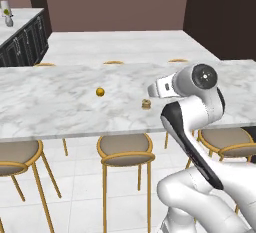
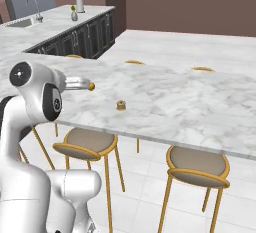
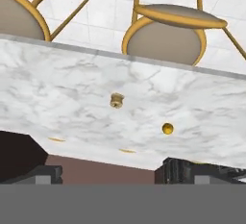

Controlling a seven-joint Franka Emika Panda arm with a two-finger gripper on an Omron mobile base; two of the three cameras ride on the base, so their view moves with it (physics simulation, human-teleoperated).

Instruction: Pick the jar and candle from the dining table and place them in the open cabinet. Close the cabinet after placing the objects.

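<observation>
Mauve walls [image 1: 115, 2], white tiled floor [image 1: 75, 177], gold-legged stools [image 1: 125, 152].

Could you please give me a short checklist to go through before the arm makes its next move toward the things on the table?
1. Gripper open and empty: ok, its tips stand wide apart with nothing between them.
2. Candle free to grasp: ok, it stands alone on the dining table.
3. Jar located: cannot tell fully; its golden knob shows on the marble, but the glass body is too faint to make out.
4. Candle and jar apart: ok, bare marble lies between them.
5. Gripper down at either thing: not ok, it hangs above the table and touches neither.
6. Cabinet open and ready: cannot tell.
</observation>
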